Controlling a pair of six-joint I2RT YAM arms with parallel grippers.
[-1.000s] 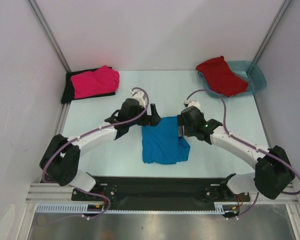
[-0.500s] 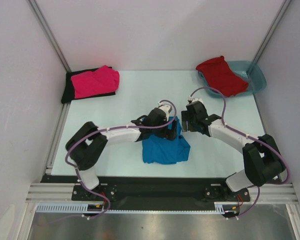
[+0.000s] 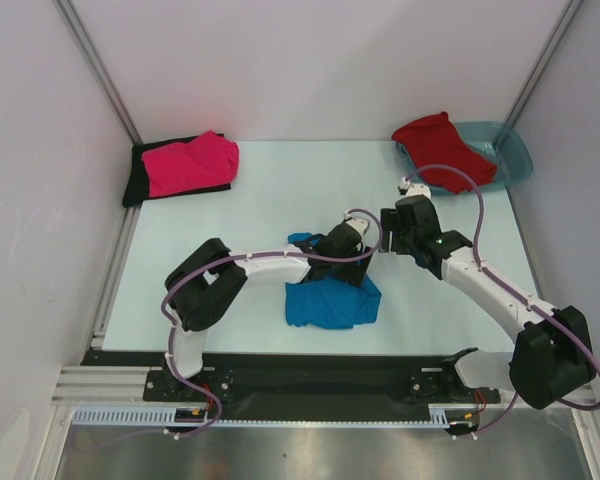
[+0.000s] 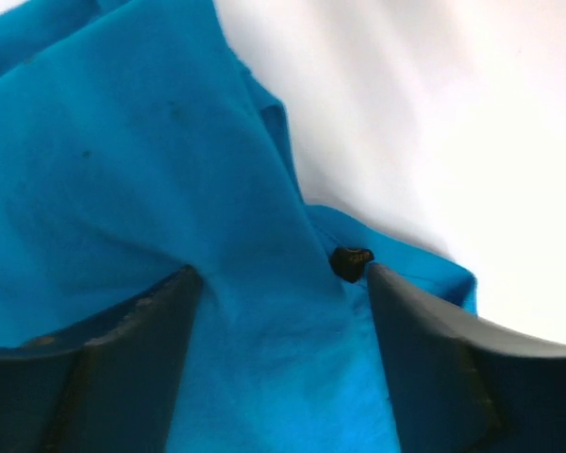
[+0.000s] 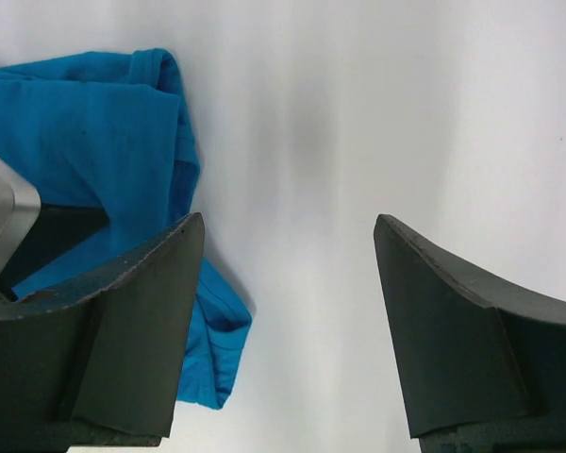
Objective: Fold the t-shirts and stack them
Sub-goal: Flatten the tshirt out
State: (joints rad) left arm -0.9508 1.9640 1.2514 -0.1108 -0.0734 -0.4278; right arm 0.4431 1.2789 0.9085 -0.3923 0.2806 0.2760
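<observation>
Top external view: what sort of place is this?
Probably a robotics lab cell: a table boxed in by white panels on aluminium rails, with a left arm and right arm bolted at its near edge.

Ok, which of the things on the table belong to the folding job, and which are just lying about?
Part of the job:
- blue t-shirt, mid-table
- hot pink t-shirt, lying on the black t-shirt, far left corner
- red t-shirt, far right

Just lying about:
- teal tub, with the red t-shirt draped over it
</observation>
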